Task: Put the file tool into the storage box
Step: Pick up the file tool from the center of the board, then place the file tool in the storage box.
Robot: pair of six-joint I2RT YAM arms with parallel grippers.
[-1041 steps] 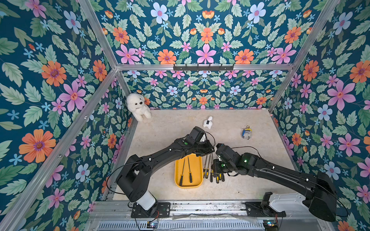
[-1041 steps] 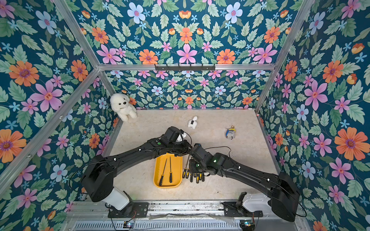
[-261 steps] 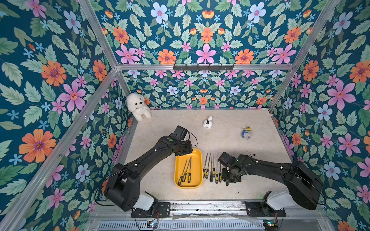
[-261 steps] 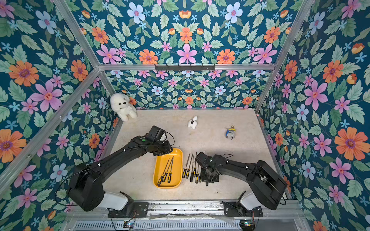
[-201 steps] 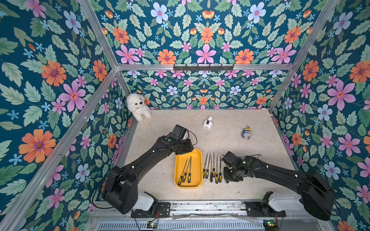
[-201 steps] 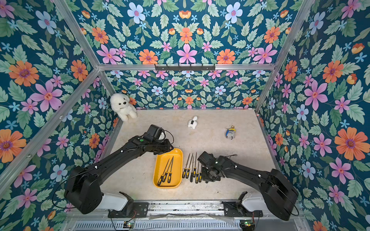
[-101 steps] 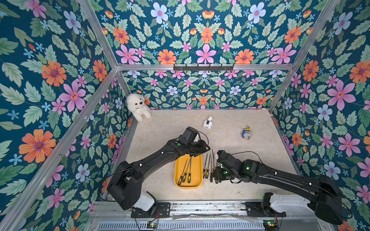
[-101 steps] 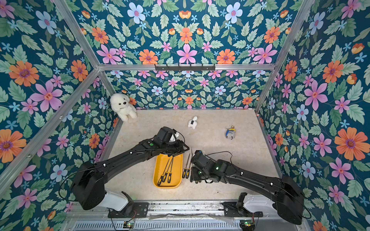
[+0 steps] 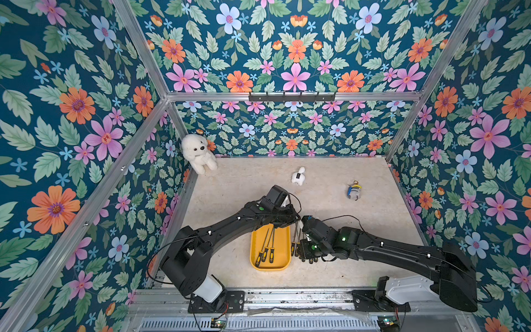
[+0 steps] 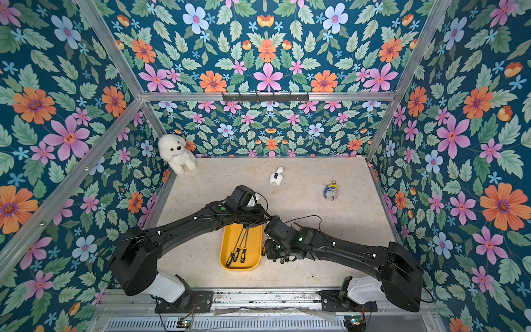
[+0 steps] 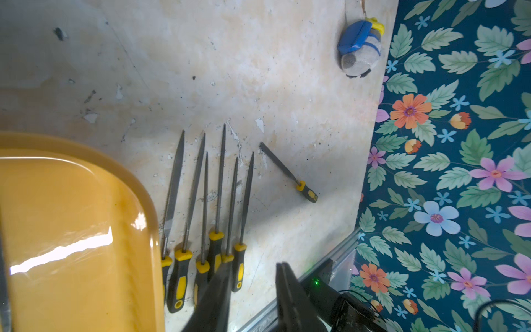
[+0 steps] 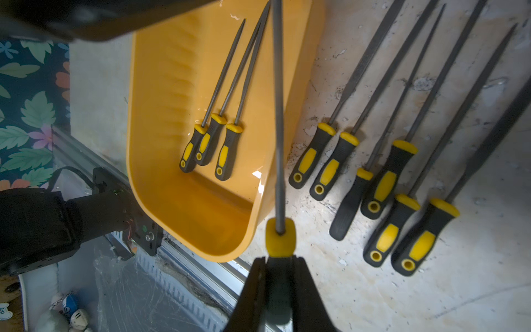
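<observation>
The storage box (image 9: 283, 260) (image 10: 253, 260) is a yellow tray near the front rail, with three file tools (image 9: 267, 247) (image 12: 224, 129) lying in it. My right gripper (image 12: 280, 260) (image 9: 303, 251) is shut on the black handle of another file tool (image 12: 277, 115), held just beside the tray's right rim. Its shaft points away toward my left gripper (image 9: 296, 222) (image 11: 253, 267). The left jaws stand apart with nothing visible between them; whether they touch the shaft's tip is hidden. Several more files (image 12: 373, 172) (image 11: 207, 215) lie in a row on the table right of the tray.
One stray file (image 11: 287, 172) lies apart, right of the row. A white plush dog (image 9: 198, 152) sits in the back left corner. A small white toy (image 9: 298, 176) and a blue-grey keychain figure (image 9: 354, 191) lie farther back. Floral walls close three sides.
The left arm has swung from the tray's far left corner rightward and forward, over the tips of the files. The right gripper has shifted left toward the tray, still shut.
</observation>
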